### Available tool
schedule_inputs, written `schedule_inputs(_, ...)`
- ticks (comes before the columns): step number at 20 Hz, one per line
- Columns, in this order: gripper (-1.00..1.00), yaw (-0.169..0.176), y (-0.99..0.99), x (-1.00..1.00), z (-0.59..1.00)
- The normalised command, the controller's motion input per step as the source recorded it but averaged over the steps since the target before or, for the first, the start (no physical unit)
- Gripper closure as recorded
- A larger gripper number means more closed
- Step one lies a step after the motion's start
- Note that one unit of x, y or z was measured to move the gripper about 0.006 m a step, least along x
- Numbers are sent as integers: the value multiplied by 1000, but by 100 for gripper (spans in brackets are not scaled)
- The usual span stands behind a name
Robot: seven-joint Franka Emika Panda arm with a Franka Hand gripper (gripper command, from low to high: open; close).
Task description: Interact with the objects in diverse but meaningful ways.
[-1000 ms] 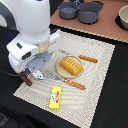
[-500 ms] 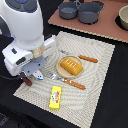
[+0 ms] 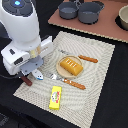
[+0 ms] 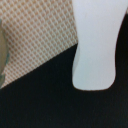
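The arm's gripper [image 3: 31, 74] hangs low over the placemat's [image 3: 95, 60] edge, jaws hidden, so I cannot tell its grip. The bread block [image 3: 70, 66] sits mid-mat, the yellow packet [image 3: 55, 97] near its front edge. Descending blind could knock the white-and-blue piece [image 3: 38, 76] off the placemat.

From my console: my robot arm [image 3: 22, 42] hangs over the placemat [image 3: 95, 70] at the exterior view's left. Bread [image 3: 70, 65] sits on a plate [image 3: 62, 71], a yellow packet [image 3: 55, 97] lies nearer the camera, and grey pots [image 3: 82, 10] stand on a board behind.
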Motion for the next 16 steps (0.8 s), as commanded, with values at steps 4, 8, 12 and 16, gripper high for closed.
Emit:
schedule_inputs(4,-100,-22,-44,-123,-231)
schedule_inputs(8,-100,-26,-76,-70,-167)
schedule_inputs(12,-100,-28,-101,-34,-119)
schedule_inputs(16,100,-24,-101,-37,-150)
